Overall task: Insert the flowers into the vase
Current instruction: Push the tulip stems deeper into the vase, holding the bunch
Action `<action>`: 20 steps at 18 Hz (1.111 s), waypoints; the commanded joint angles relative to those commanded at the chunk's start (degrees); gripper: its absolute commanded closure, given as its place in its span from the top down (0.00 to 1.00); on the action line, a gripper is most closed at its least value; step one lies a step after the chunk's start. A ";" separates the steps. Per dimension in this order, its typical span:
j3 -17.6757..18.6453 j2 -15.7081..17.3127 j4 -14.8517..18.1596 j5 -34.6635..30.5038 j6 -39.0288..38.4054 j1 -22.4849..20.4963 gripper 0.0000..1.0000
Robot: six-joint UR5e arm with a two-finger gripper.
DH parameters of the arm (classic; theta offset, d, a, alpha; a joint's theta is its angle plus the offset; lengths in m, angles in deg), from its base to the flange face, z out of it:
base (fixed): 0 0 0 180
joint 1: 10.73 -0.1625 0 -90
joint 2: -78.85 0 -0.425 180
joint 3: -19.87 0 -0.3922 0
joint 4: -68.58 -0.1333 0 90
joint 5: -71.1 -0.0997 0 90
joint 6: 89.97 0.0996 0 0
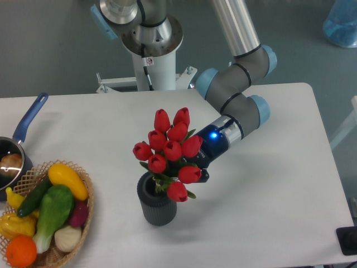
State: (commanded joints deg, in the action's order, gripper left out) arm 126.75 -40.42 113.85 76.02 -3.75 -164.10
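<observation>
A bunch of red tulips, the flowers (pixel 170 149), stands upright with its green stems reaching down into the mouth of the dark grey ribbed vase (pixel 157 203) at the table's front centre. My gripper (pixel 192 170) comes in from the right, just behind the buds, and is shut on the flowers' stems. The buds hide most of the fingers. The lowest bud hangs over the vase's rim on the right side.
A wicker basket (pixel 83 215) with plastic vegetables and fruit sits at the front left. A blue-handled pot (pixel 17 146) is at the left edge. The robot's base (pixel 149 42) stands behind the table, with a blue bag (pixel 340 22) at the top right.
</observation>
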 joint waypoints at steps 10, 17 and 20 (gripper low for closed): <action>0.35 -2.20 0.00 0.79 4.48 0.00 0.18; 0.53 -2.20 0.00 0.79 4.57 0.00 0.19; 0.61 -2.46 0.00 0.79 4.57 -0.17 0.19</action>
State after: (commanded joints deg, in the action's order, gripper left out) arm 127.36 -42.88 113.85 76.81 0.82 -164.27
